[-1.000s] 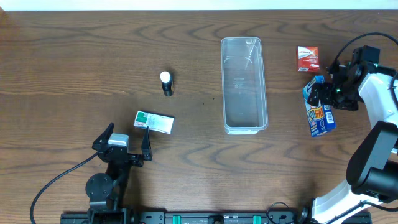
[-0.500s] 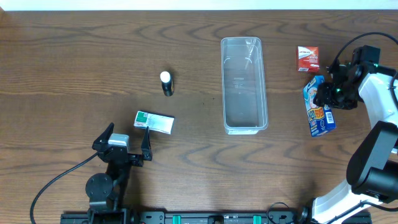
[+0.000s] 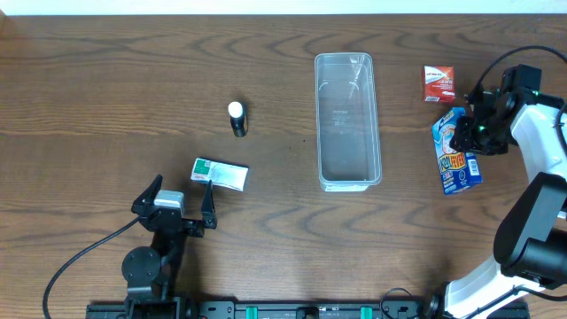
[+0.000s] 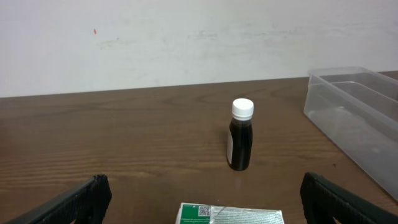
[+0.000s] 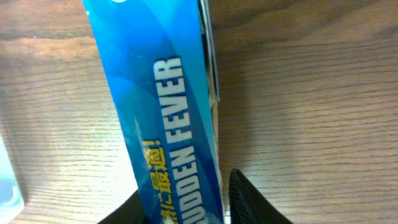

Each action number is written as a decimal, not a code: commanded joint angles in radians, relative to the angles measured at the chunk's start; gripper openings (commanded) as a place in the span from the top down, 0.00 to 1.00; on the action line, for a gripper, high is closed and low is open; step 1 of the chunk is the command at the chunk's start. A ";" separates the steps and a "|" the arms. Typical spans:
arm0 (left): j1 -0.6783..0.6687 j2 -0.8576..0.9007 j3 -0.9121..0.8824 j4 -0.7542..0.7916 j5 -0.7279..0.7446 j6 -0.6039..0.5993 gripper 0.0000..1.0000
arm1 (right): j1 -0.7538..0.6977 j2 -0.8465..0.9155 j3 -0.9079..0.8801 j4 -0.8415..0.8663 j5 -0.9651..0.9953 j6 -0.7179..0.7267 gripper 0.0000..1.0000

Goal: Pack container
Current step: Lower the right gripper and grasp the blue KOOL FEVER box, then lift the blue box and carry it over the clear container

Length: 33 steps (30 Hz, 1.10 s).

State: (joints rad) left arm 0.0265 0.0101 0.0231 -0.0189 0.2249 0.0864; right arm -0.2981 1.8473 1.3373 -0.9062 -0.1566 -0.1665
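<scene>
The clear plastic container lies lengthwise at the table's middle with nothing in it, and its far end shows in the left wrist view. A blue packet lies to its right. My right gripper is over the packet's far end. In the right wrist view the blue packet stands between my black fingers, with the right gripper closing on it. My left gripper rests wide open near the front edge. A green-white packet lies just ahead of the left gripper.
A small dark bottle with a white cap stands left of the container, upright in the left wrist view. A red packet lies at the back right, beyond the blue one. The green-white packet lies front left.
My right gripper's jaws have closed in onto the blue packet, and the packet's near end has swung slightly to the right. The left arm has not moved.
</scene>
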 commanded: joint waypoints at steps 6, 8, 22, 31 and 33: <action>0.007 -0.006 -0.019 -0.032 0.002 0.007 0.02 | -0.002 0.011 -0.011 0.003 -0.073 0.006 0.73; 0.007 -0.006 -0.019 -0.032 0.003 0.007 0.02 | -0.002 0.011 -0.011 0.009 -0.088 0.016 0.78; 0.007 -0.006 -0.019 -0.032 0.003 0.007 0.02 | -0.002 0.011 -0.011 0.005 -0.087 0.031 0.83; 0.007 -0.006 -0.019 -0.032 0.003 0.007 0.02 | -0.002 0.008 0.024 -0.021 -0.088 0.061 0.86; 0.007 -0.006 -0.019 -0.032 0.002 0.007 0.02 | -0.002 0.006 0.042 -0.036 -0.089 0.066 0.88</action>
State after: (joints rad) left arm 0.0265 0.0101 0.0231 -0.0189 0.2249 0.0864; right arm -0.2981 1.8473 1.3376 -0.9314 -0.2291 -0.1276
